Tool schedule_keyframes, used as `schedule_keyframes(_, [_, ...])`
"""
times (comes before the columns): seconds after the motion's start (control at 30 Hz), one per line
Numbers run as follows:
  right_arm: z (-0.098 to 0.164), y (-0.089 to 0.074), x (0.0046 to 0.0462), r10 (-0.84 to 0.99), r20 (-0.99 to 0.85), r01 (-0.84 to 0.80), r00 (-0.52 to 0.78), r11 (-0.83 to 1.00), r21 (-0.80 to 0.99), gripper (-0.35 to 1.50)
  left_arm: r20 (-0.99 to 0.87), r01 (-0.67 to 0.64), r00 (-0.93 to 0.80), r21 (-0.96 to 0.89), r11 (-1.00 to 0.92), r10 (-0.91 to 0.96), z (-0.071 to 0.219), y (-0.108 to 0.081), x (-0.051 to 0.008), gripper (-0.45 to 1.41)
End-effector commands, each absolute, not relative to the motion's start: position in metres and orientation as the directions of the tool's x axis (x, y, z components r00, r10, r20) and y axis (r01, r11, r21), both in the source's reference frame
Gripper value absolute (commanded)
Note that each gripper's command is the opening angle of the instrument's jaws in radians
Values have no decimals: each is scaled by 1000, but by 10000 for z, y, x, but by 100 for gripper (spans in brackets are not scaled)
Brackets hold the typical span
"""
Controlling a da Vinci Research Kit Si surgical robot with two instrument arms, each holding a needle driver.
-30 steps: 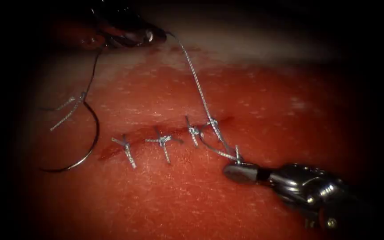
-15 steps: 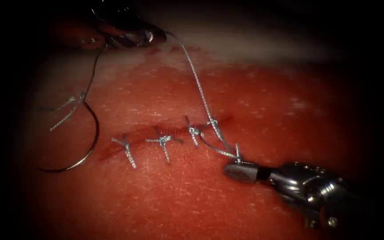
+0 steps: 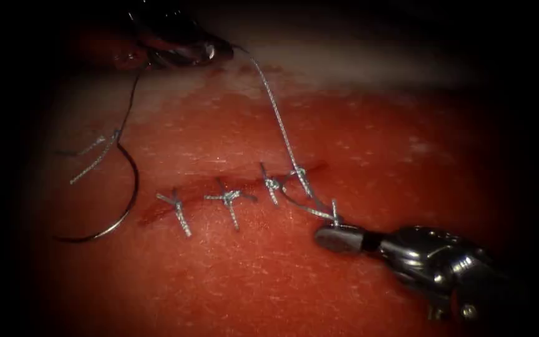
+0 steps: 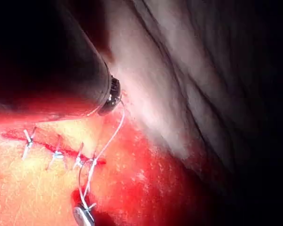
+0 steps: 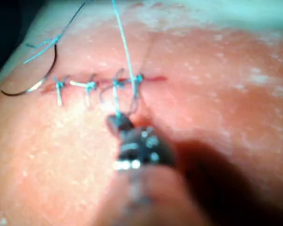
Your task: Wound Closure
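The cut [image 3: 204, 185] runs across the tissue [image 3: 357, 143] with three tied stitches [image 3: 229, 198] and a fourth knot [image 3: 297, 173] at its right end. My left tool [image 3: 210, 50], beyond the cut on its left side, is shut on the long thread [image 3: 279, 122], which rises taut from that knot. My right tool [image 3: 335, 237], on the near side to the right, is shut on the short thread end [image 3: 334, 215], with a small loop [image 3: 291, 203] slack between it and the knot. The curved needle [image 3: 133, 187] hangs by its thread from my left tool, left of the cut, itself held by neither tool. The right tool's tip [image 4: 83, 215] also shows in the left wrist view.
Cut ends of thread [image 3: 95, 156] stick out beside the needle's upper curve. Red fluid covers the tissue around the cut. The pale edge of the tissue [image 3: 344, 62] runs along the far side.
The right tool has edged slightly up and right with the short thread end. The left tool, the long thread and the needle have stayed where they were.
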State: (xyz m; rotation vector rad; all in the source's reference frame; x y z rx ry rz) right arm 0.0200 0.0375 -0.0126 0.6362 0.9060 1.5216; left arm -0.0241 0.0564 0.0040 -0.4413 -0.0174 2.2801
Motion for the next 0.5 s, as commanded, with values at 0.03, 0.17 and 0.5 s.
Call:
schedule_keyframes(0.03, [-121,369,208,983,-99,-556,-155,-4,831,-35,-309,-714,-622,-152,-683,719,47,562,-247,-35])
schedule_keyframes(0.17, [-121,369,208,983,-104,-557,-153,2,831,-35,-293,-696,-651,-138,-705,700,54,557,-246,-35])
schedule_keyframes(0.5, [-121,368,207,982,-110,-556,-151,8,831,-35,-299,-599,-710,-221,-770,638,85,570,-253,-35])
